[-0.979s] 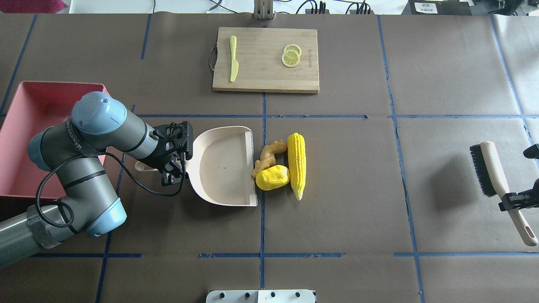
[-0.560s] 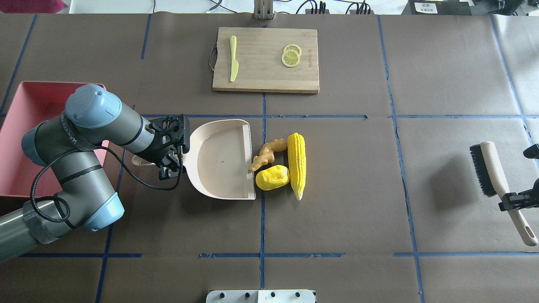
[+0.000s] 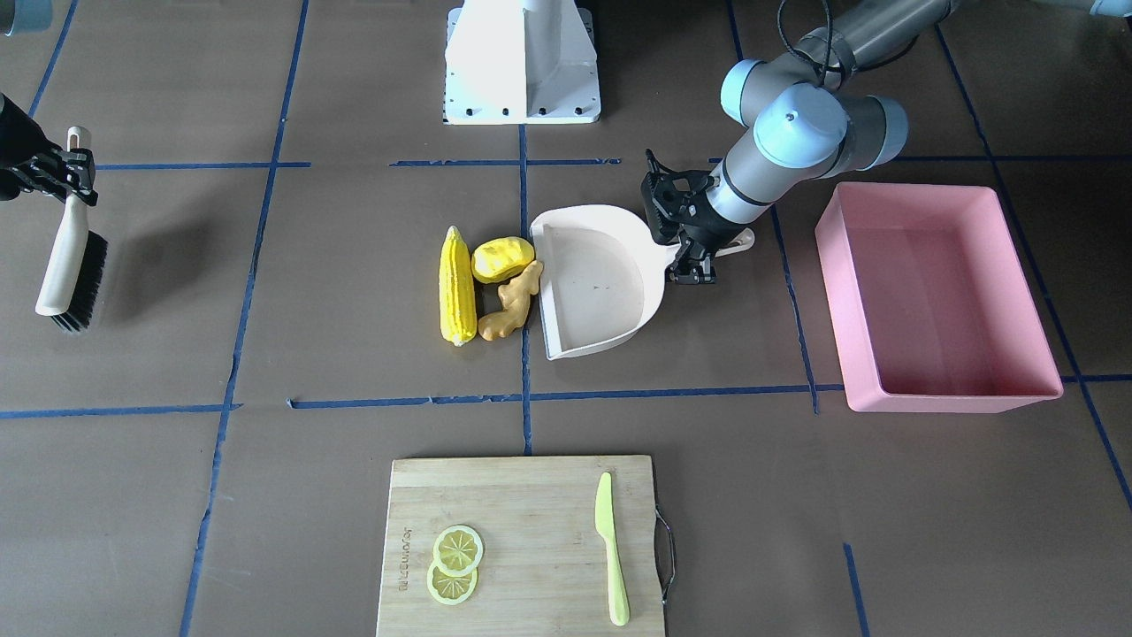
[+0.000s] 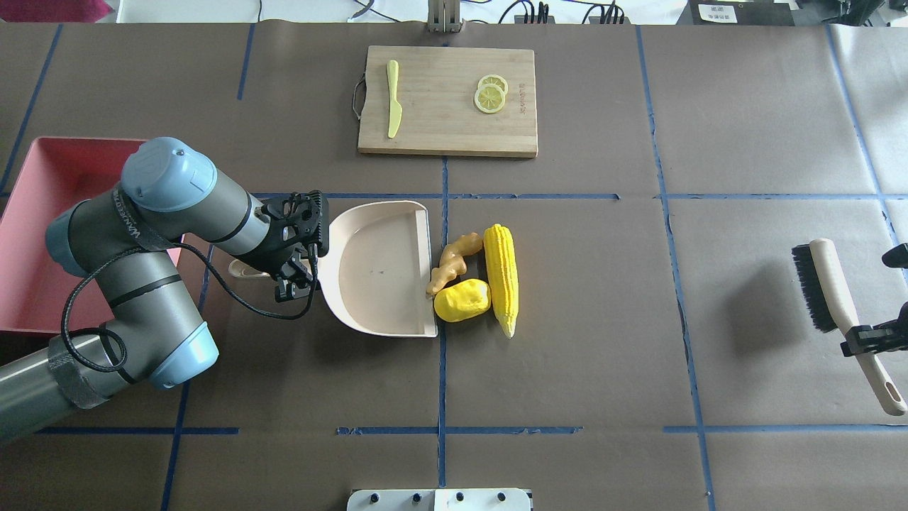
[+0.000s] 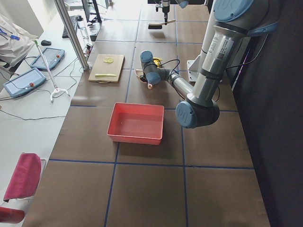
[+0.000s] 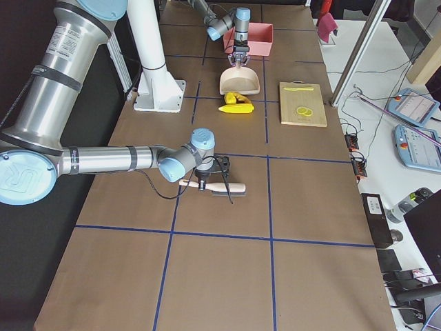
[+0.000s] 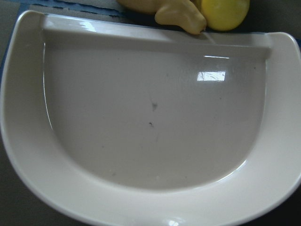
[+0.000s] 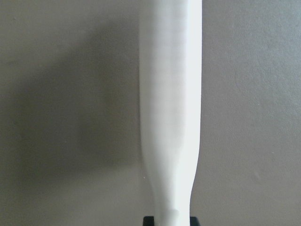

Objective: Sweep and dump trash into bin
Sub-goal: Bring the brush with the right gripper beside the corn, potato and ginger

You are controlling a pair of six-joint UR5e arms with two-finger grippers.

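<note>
The trash lies together mid-table: a yellow corn cob (image 4: 501, 277) (image 3: 457, 285), a rounded yellow lump (image 4: 462, 300) (image 3: 502, 258) and a tan-orange ginger root (image 4: 449, 262) (image 3: 508, 303). A beige dustpan (image 4: 376, 270) (image 3: 592, 283) (image 7: 150, 117) is empty, its open lip against the ginger root (image 7: 181, 12) and the lump (image 7: 225, 9). My left gripper (image 4: 287, 273) (image 3: 699, 257) is shut on the dustpan's handle. The pink bin (image 4: 71, 142) (image 3: 955, 394) stands empty at the far left. My right gripper (image 4: 869, 341) (image 3: 53, 172) is shut on the handle of a brush (image 4: 823, 284) (image 3: 66, 265), far right of the trash.
A wooden cutting board (image 4: 447, 128) (image 3: 531, 495) at the far side holds a light-green knife (image 4: 392, 99) and two lemon slices (image 4: 490, 94). The robot's base (image 3: 522, 62) stands at the near side. The brush handle (image 8: 171, 94) fills the right wrist view.
My left gripper moved the dustpan a little away from the robot, then right against the trash. The ginger root and lump shifted slightly. The right arm and brush have not moved.
</note>
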